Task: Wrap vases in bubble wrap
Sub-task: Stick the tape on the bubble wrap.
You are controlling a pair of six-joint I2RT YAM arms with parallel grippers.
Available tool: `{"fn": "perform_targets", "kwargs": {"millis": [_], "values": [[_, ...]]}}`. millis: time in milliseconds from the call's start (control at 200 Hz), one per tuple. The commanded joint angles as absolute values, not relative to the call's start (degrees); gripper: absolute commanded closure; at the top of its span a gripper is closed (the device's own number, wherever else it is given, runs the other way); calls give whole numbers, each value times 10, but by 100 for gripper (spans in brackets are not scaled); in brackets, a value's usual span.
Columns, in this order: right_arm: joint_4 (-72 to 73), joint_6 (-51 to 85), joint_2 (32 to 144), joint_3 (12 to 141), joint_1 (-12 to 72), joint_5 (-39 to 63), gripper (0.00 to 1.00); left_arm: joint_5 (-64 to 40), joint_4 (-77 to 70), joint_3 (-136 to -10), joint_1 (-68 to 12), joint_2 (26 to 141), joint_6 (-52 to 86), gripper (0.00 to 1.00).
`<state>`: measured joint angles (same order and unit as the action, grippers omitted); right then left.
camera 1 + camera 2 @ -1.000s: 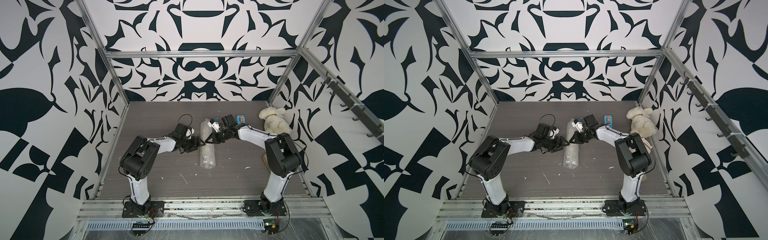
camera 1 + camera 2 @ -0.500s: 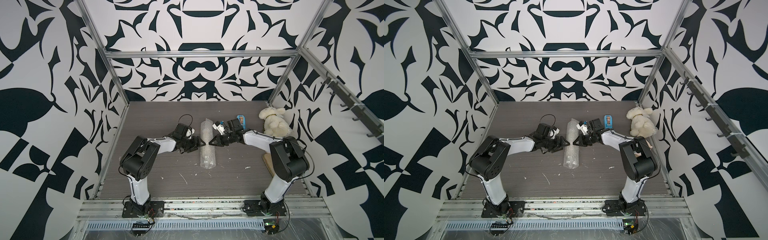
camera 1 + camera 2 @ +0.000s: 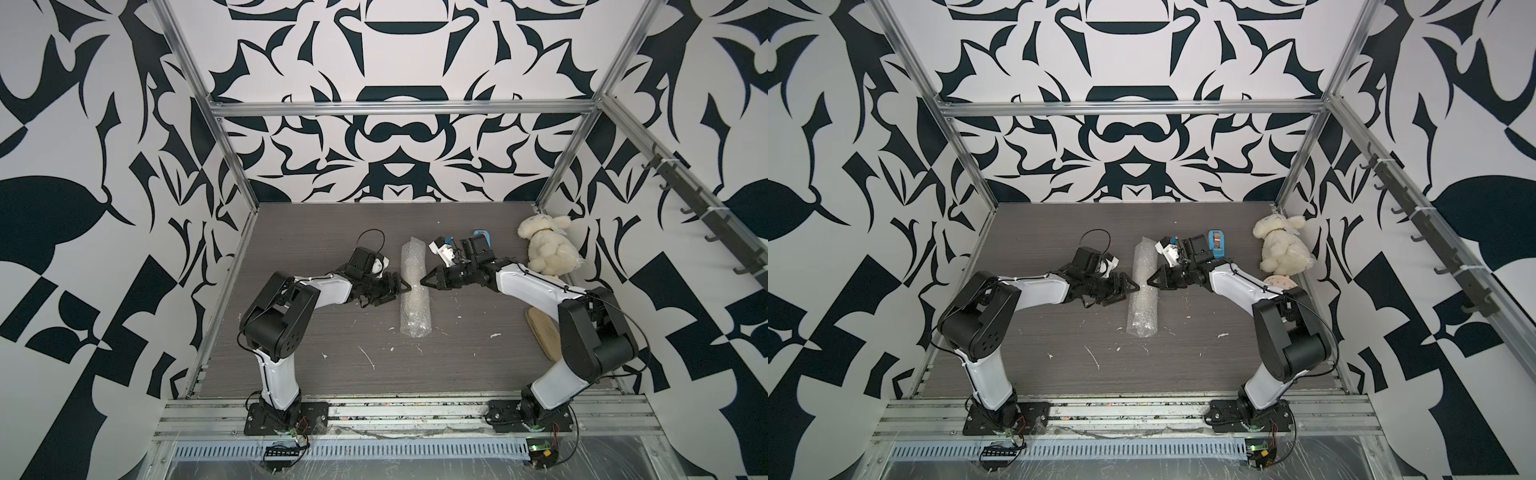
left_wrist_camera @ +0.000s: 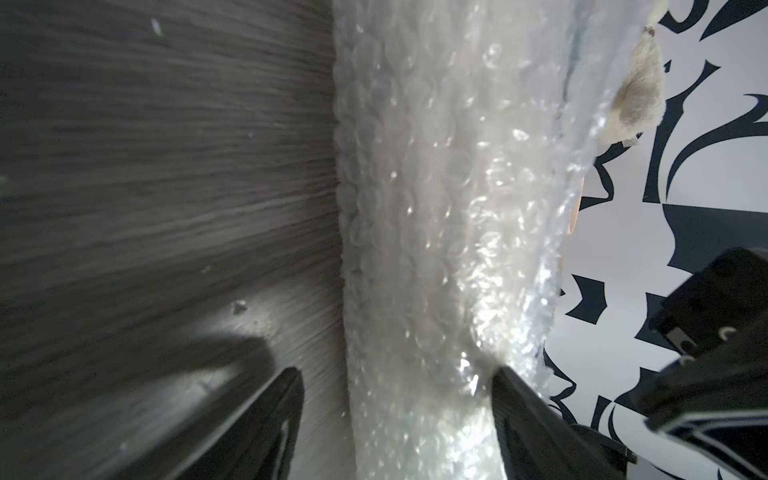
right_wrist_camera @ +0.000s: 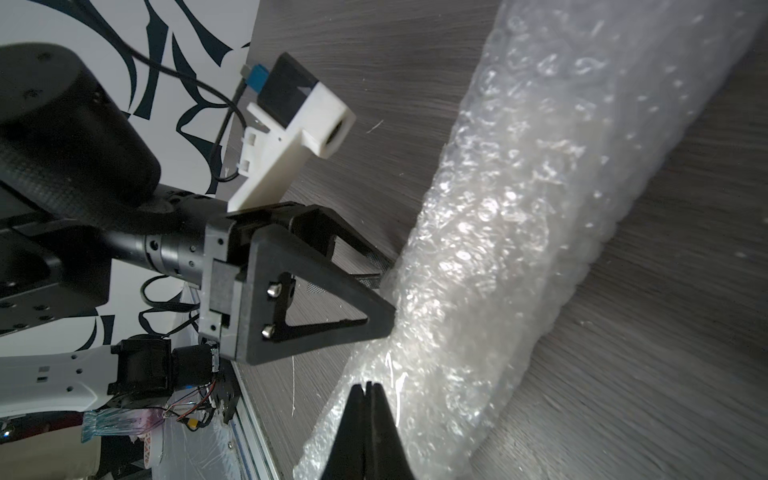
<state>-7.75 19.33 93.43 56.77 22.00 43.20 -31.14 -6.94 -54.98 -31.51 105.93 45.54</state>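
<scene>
Vase unseen; I judge it inside bubble wrap point(image 3: 415, 307) roll lying between my claws. My right claw point(image 3: 421, 281), pinched shut, now sits higher, tips against roll's flank, no longer over it; film pinched or not, cannot tell. My left claw point(image 3: 408, 286) unmoved: jaws apart, upper finger point(image 4: 523, 399) denting wrap. Roll holds round, so I judge wrapping nearly done.
</scene>
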Motion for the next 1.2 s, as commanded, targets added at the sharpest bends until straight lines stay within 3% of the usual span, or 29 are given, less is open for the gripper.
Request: {"fn": "perform_targets", "kwargs": {"millis": [0,330,670,1195], "values": [[-29,219,943,548,227,448,95,-283,-26,-530,-316,1068,455,25],[-11,229,987,540,217,457,95,-286,-31,-526,-316,1066,457,25],[-32,220,927,489,194,458,95,-291,-36,-525,-316,1064,461,25],[5,237,939,428,189,450,96,-290,-19,-523,-312,1036,459,25]]}}
